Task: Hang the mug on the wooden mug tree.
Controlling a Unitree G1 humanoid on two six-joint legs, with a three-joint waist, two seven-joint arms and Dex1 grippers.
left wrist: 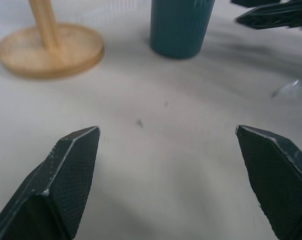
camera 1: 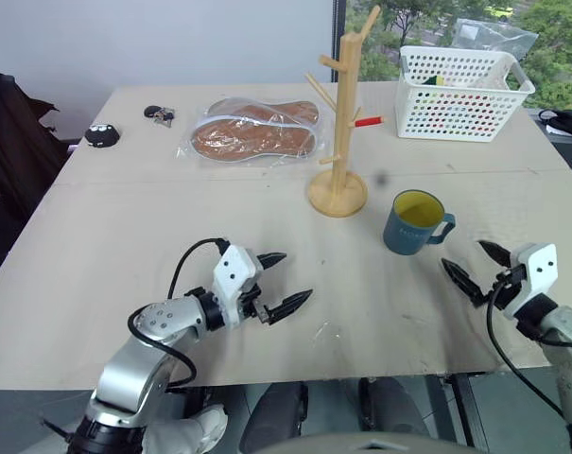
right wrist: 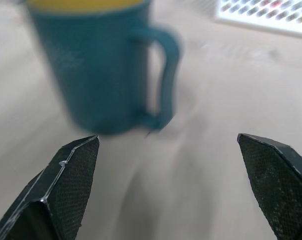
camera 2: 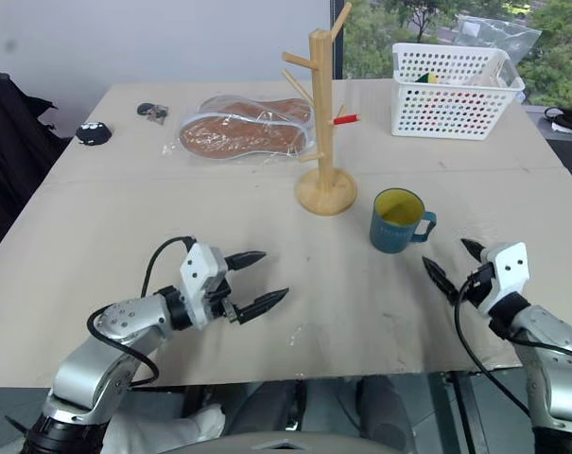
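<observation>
At the far left of the table (camera 1: 96, 284) a small black object (camera 1: 102, 135) lay near the back edge, with a bunch of keys (camera 1: 159, 114) just beside it. Further right, a pair of brown insoles in a clear wrapper (camera 1: 252, 130) lay flat.

The left gripper (camera 1: 282, 282) hovered low over the near part of the table, its arm bent at the elbow and the forearm reaching forward and toward the right. It pointed nearly level, aimed toward the middle of the table. Its two black fingers (camera 1: 289, 305) stood spread wide apart with nothing between them.

The wooden mug tree (camera 1: 340, 118) stood upright past the table's middle on its round base, all pegs bare. One peg had a red end, and a white perforated basket (camera 1: 461, 93) stood at the back right.

The mug (camera 1: 414, 222) stood upright on the table, just to the right of the tree's base and nearer the robot, apart from it, yellow inside showing and its handle turned to the right.

The right gripper (camera 1: 479, 268) hung low near the table's right front corner, forearm coming in from the right edge, pointing roughly level toward the mug and close to its handle without touching. Its fingers (right wrist: 71, 185) were splayed fully open and empty.
</observation>
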